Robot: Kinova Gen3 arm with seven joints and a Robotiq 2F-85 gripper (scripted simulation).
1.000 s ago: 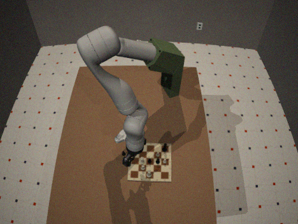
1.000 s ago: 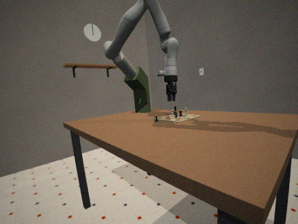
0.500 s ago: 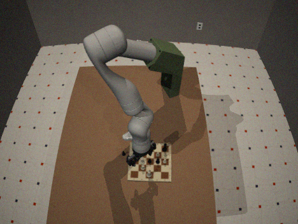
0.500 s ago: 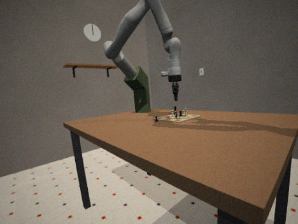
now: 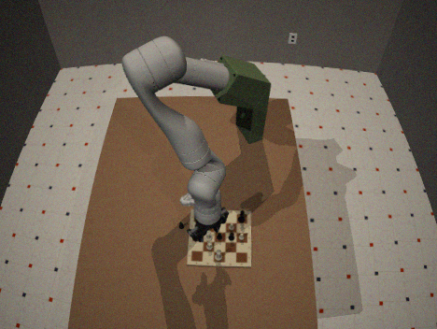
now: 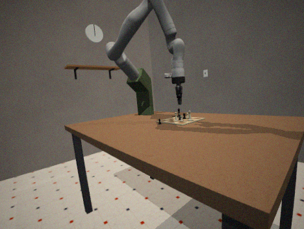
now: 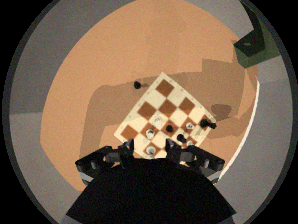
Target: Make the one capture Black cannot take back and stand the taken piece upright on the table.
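The small chessboard (image 5: 197, 256) (image 6: 195, 119) (image 7: 166, 88) lies on the brown table (image 5: 131, 196) (image 6: 182, 153) with several white and black pieces upright on it. A tall black piece (image 5: 241, 216) (image 7: 212, 124) stands at the far right corner. A white piece (image 5: 218, 255) stands near the front edge. A black pawn (image 5: 181, 225) (image 6: 159, 121) (image 7: 137, 86) stands upright on the table just left of the board. My gripper (image 5: 205, 230) (image 6: 179, 101) (image 7: 149, 144) hangs well above the board's left side, pointing down, with its fingers partly drawn in and nothing between them.
The arm's green base (image 5: 245, 95) (image 6: 143, 92) stands at the table's far side. A wall shelf (image 6: 91, 67) and a clock (image 6: 94, 32) are on the left wall, away from the table.
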